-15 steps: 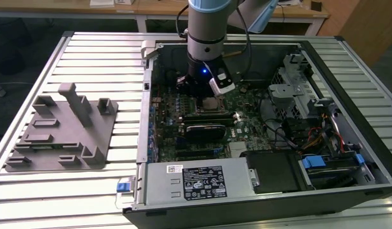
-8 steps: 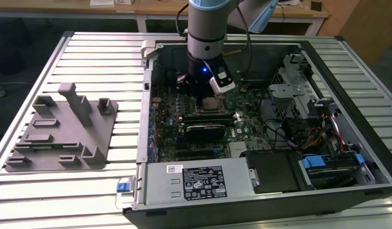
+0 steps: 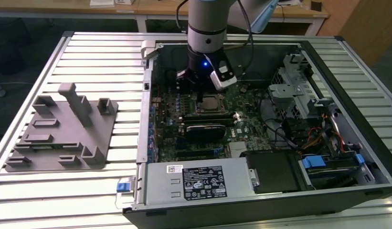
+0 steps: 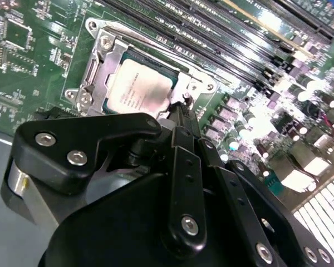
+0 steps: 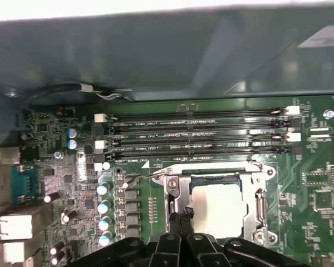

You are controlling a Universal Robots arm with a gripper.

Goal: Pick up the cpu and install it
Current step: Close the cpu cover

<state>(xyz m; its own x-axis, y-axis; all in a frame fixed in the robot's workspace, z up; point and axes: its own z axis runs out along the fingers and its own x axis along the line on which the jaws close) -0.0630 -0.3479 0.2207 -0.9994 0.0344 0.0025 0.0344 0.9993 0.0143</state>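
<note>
Cpu [image 5: 219,207] silvery square, flat in socket frame [image 5: 261,204]; hand [image 5: 181,215] pinched narrow, empty, at frame edge.

Tally: 1 cpu [image 5: 219,207]; 1 metal socket frame [image 5: 260,207] around it; 4 memory slots [image 5: 195,133] (long, black, side by side); 1 open computer case [image 3: 247,211]; 1 grey fixture plate [image 3: 56,143]; 1 slatted surface [image 3: 94,57]; 1 claw [image 5: 181,218].

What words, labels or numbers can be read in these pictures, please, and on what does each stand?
Nothing reads clearly.
Labels on the power supply: too small.
Print on the cpu: blurred.
White markings beside the memory slots: too small.
</note>
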